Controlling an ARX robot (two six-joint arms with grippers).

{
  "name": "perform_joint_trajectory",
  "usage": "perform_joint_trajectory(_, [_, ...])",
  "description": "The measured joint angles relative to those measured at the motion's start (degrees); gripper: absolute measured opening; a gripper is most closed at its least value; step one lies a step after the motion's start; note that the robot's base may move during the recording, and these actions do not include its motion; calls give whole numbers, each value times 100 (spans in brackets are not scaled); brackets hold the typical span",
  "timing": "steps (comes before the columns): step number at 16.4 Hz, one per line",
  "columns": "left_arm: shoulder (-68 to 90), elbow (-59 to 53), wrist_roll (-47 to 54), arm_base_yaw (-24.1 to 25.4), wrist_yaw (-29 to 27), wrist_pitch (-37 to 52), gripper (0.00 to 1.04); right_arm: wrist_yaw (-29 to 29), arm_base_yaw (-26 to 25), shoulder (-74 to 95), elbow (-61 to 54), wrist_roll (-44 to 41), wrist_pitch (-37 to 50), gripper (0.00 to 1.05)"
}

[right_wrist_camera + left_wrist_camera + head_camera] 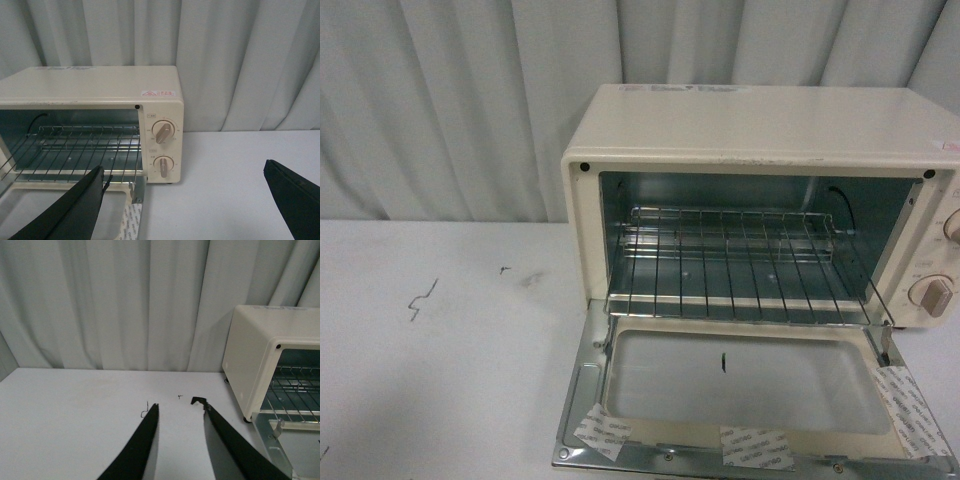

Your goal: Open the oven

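— So, where sits the oven [760, 150]?
— Stands on the white table [440, 350] at about two o'clock in the front view, backed by a pale pleated curtain [450, 100]. Door [740, 390] dropped fully open, lying flat toward six o'clock, glass pane facing up, strips of tape [757, 447] along its near edge.
— And inside?
— Shows a wire rack [740, 260] pulled partly forward over the door hinge. Carries two round knobs [163, 132], one above the other, on the panel at three o'clock of the opening.
— Left tool [180, 412]?
— Spread, holding nothing, hovering over bare table well left of the oven.
— Right tool [182, 175]?
— Spread wide, gripping nothing; one finger [75, 205] above the door's corner, the other [295, 195] far out over bare table.
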Motion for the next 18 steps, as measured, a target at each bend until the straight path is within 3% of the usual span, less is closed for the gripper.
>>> perform_joint_trajectory(5, [0,0,0,0,0,0,94,0,0,0,0,0,0,98])
perform_joint_trajectory(6, [0,0,4,0,0,0,100,0,0,0,0,0,0,98])
perform_joint_trajectory(18, [0,0,2,0,0,2,98,0,0,4,0,0,0,98])
